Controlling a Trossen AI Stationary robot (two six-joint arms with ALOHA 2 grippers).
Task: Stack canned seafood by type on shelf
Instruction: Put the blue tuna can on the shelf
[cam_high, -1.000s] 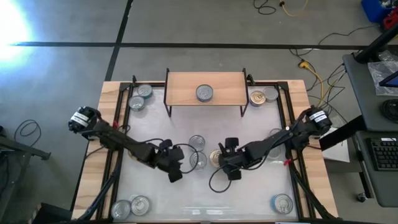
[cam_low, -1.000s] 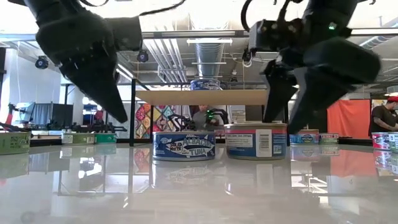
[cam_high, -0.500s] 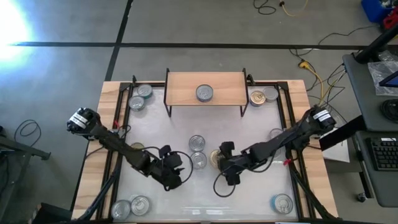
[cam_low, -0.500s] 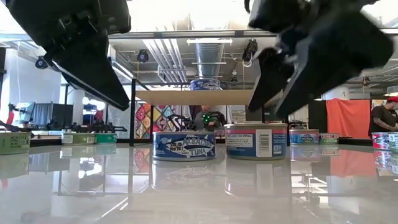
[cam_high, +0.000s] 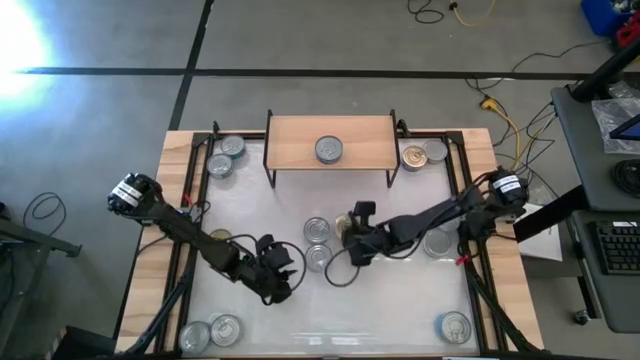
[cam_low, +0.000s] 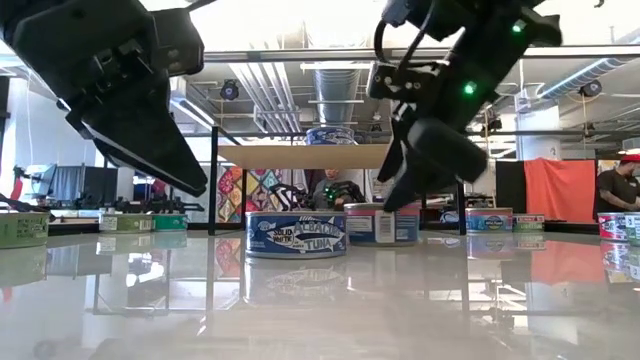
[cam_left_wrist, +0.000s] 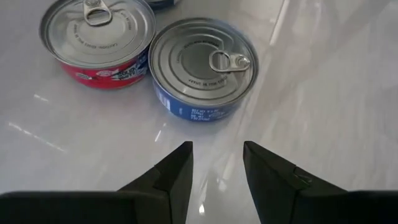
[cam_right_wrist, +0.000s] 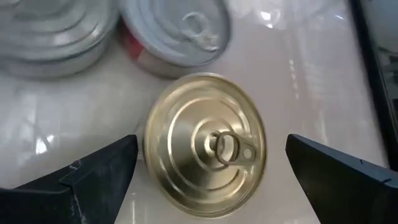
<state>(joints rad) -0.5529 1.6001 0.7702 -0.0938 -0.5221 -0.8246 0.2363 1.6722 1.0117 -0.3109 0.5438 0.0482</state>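
My right gripper (cam_right_wrist: 205, 168) has its jaws spread wide, one finger on each side of a gold-topped tin (cam_right_wrist: 205, 143) and clear of it; the tin stands on the white tabletop (cam_high: 400, 300) beside two silver-topped tins (cam_high: 317, 230). My left gripper (cam_left_wrist: 216, 163) hangs over the tabletop nearer the front edge, jaws parted only narrowly and pinching nothing, pointed at a blue-sided tin (cam_left_wrist: 204, 67) that touches a red-sided tin (cam_left_wrist: 98, 38). The shelf (cam_high: 330, 141) at the back carries one silver-topped tin (cam_high: 329, 150). More tins sit in the table's corners.
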